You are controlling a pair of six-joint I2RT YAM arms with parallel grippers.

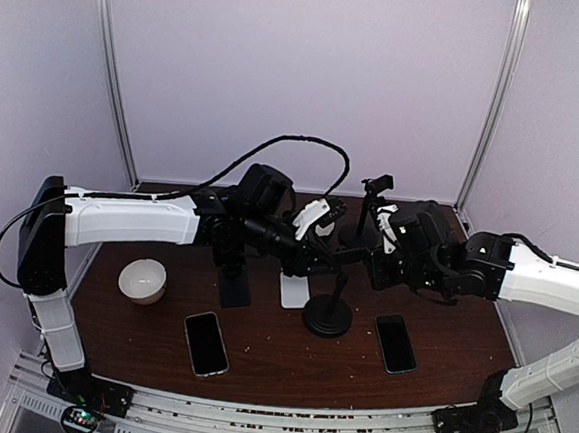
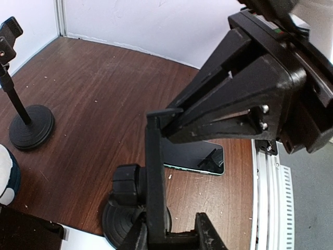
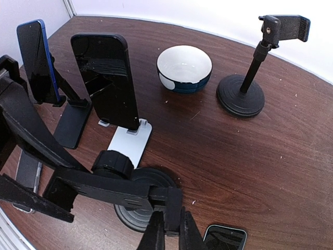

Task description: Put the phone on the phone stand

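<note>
At mid-table both arms meet over the round-based phone stand (image 1: 328,318). The left gripper (image 2: 171,238) is closed narrowly on the lower end of the stand's clamp bar (image 2: 155,166). The right gripper (image 3: 170,232) is closed on the bar's other end. Neither gripper touches a phone.

The right-hand phone (image 1: 396,343) lies flat and screen up on the table (image 1: 277,381). It sits just right of the stand's base, on the near side, below the right arm and well apart from both grippers. The left-hand phone (image 1: 206,342) also lies flat, further off to the left of the base. I cannot tell which of the two is meant for the stand.

Just left of the base stands a white stand (image 3: 130,141) bearing a black phone (image 3: 106,78). Beside it, a black stand (image 3: 73,122) carries a blue-edged phone (image 3: 34,57). Both phones lean upright. A white bowl (image 1: 143,280) rests further left. A second round-based stand (image 3: 240,96) with its clamp on top stands toward the back. The two grippers and the clamp bar crowd the space above the base.
</note>
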